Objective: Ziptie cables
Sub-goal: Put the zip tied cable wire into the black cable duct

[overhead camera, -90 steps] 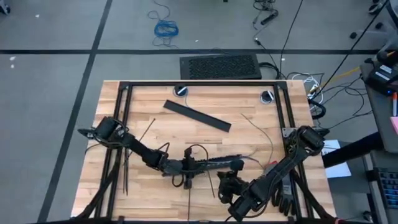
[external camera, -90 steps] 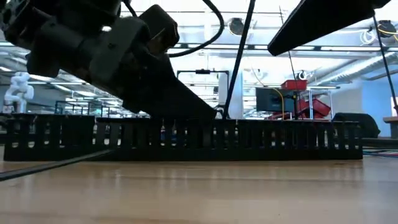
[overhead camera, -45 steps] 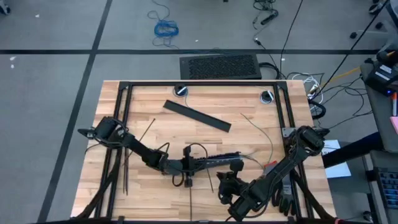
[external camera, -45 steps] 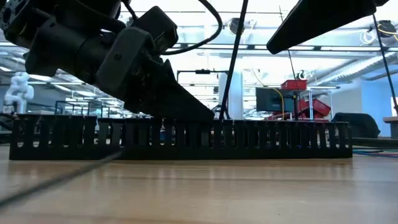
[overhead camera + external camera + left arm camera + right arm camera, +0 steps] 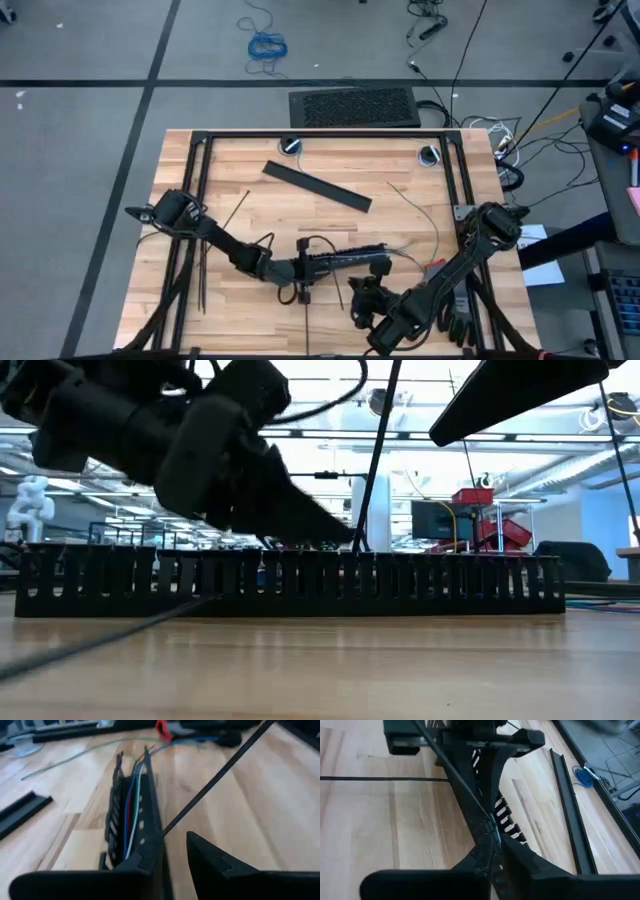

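Two arms meet near the front middle of the desk (image 5: pixel 420 180) in the high view. The left gripper (image 5: pixel 305 268) sits over the middle of the slotted bar (image 5: pixel 350 260), and the right gripper (image 5: pixel 362 292) is just beside the bar on the near side. Spare zipties (image 5: pixel 237 209) lie well apart towards the left, and a flat bar (image 5: pixel 316 186) lies farther back.

At desk height, the slotted bar spans the view side-on. A dark gripper tip hangs over its top edge, and a thin black line rises steeply from that spot.

From the left wrist, the cables (image 5: pixel 131 812) lie inside the slotted bar's channel, with blue, green and pale strands running its length and splaying past the far end. The left jaws stand parted, one finger against the bar's wall, with nothing visibly pinched. A ziptie (image 5: pixel 215 777) slants up from that finger.

From the right wrist, the right jaws are closed to a point in the air, clear of that ziptie.

The step in hand looks like threading the ziptie around the cables, with no loop formed yet. The next move likely calls for feeding the strip's tip under the bundle through a slot. The left jaws would then need to catch the tip without lifting the wires out.
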Controlling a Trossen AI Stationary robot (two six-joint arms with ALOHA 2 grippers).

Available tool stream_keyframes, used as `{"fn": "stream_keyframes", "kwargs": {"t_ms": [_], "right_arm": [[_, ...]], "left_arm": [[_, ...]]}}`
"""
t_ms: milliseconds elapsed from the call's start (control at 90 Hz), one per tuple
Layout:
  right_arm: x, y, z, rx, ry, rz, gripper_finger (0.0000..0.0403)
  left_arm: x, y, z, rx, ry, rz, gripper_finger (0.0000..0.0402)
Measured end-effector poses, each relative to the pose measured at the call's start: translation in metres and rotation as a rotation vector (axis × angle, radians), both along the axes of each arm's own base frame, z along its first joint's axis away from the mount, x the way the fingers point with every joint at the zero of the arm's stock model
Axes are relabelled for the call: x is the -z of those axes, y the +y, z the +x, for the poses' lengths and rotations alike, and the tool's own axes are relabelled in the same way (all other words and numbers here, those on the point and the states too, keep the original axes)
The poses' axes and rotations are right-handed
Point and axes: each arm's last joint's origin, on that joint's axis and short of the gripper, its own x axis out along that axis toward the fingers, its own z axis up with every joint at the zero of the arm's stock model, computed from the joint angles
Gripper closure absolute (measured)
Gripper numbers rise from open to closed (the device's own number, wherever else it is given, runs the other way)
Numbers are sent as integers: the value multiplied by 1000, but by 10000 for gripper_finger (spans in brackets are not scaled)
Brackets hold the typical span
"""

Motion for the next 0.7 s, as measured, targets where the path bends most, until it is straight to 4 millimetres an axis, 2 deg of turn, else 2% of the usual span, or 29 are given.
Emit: {"fn": "stream_keyframes", "kwargs": {"t_ms": [411, 700], "right_arm": [[0, 0, 1, -2, -3, 2, 374], [0, 1, 1, -6, -6, 5, 374]], "left_arm": [[6, 9, 0, -61, 56, 39, 317], [9, 18, 2, -96, 98, -19, 317]]}}
